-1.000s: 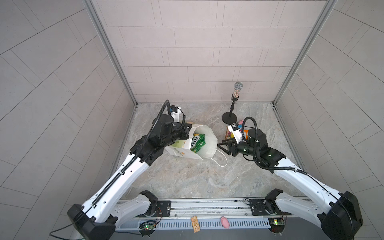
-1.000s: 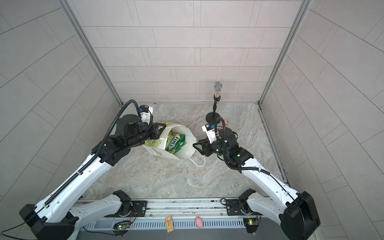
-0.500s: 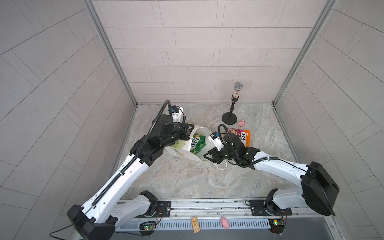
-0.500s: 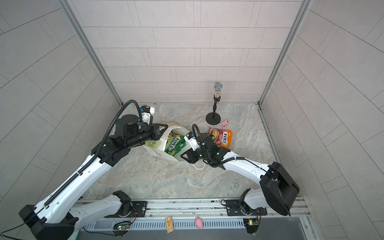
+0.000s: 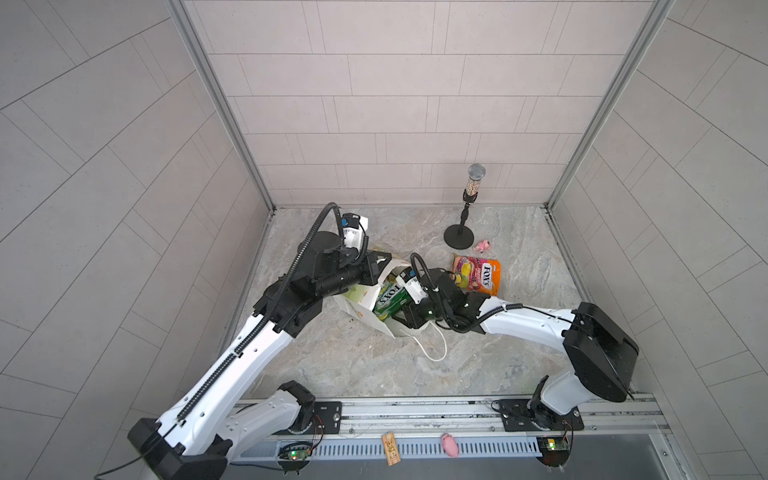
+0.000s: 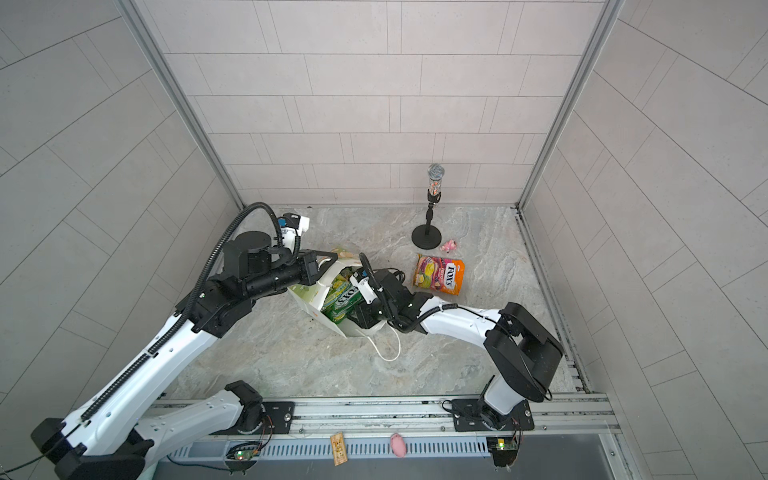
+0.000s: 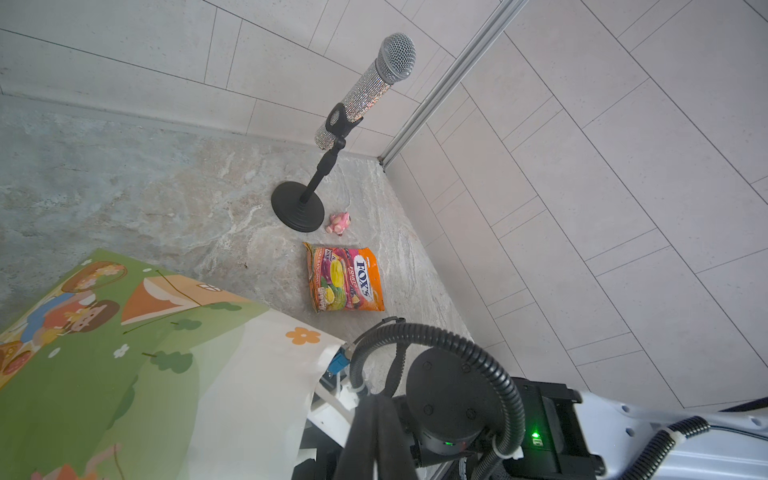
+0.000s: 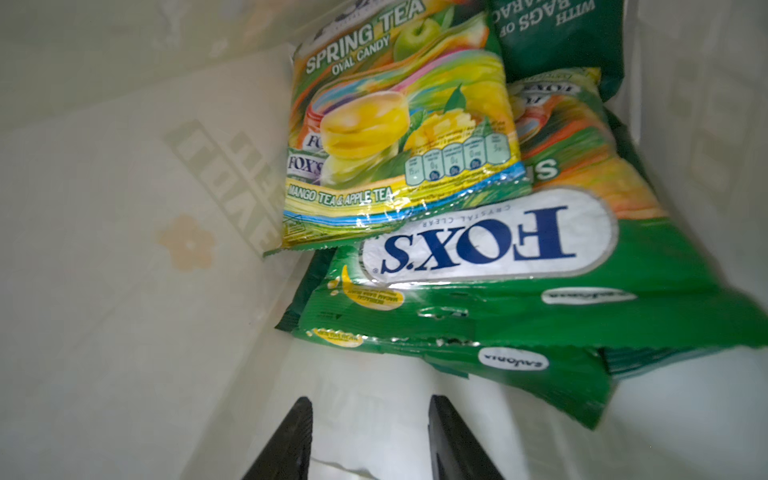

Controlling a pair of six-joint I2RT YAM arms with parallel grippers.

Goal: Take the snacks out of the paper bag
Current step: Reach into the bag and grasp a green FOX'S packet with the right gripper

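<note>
The white paper bag (image 5: 359, 305) (image 6: 309, 301) leans on the floor with its mouth facing right. My left gripper (image 5: 384, 264) (image 7: 374, 440) is shut on the bag's upper rim. My right gripper (image 5: 397, 319) (image 8: 368, 405) is inside the mouth, open, with nothing between its fingers. Just ahead of it lie the snacks: a green FOX'S packet (image 8: 498, 266) (image 6: 343, 299), a yellow-green Spring Tea packet (image 8: 399, 124) on top, and a dark green bag (image 8: 557, 37) deeper in. An orange-pink FOX'S bag (image 5: 476, 274) (image 7: 345, 278) lies flat on the floor to the bag's right.
A microphone on a round black stand (image 5: 459, 237) is at the back right, with a tiny pink toy (image 5: 483, 246) beside it. The bag's white cord handle (image 5: 432, 349) trails on the floor toward the front. Tiled walls close in three sides.
My right gripper has moved left, away from the orange-pink bag and into the paper bag's mouth. The orange-pink bag now lies uncovered on the floor. The left arm has stayed put.
</note>
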